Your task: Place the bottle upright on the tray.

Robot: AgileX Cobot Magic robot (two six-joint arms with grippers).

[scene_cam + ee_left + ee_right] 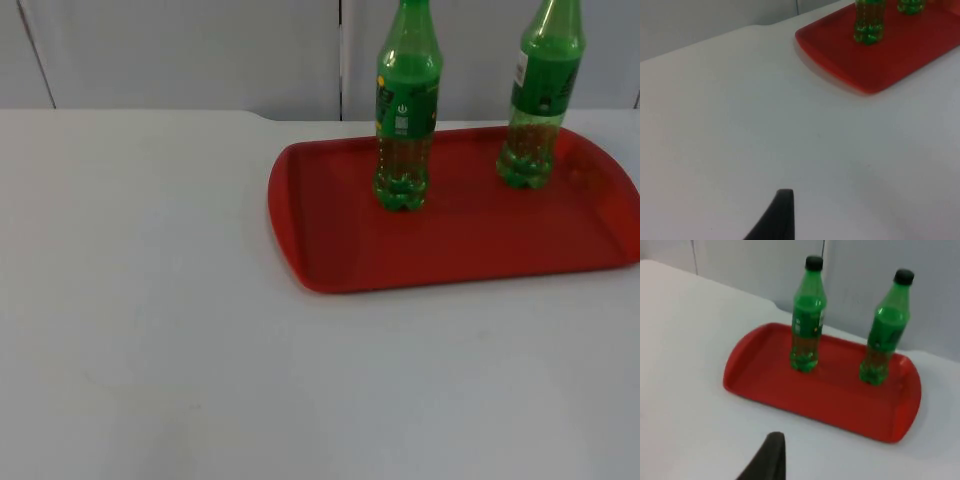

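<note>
Two green plastic bottles stand upright on a red tray [460,250] at the back right of the table. One bottle [405,110] is near the tray's left end and the other [543,95] near its far right side. Both have dark caps in the right wrist view, where they [807,320] [885,335] rise from the tray [830,395]. My left gripper [781,212] hovers over bare table, well short of the tray [880,60] and the nearer bottle's base [869,25]. My right gripper [769,457] hangs back from the tray's front rim, holding nothing I can see.
White table top [150,300] stretches left of and in front of the tray. The grey partition wall [200,50] closes the table just behind the bottles. The tray's right end reaches the edge of the top view.
</note>
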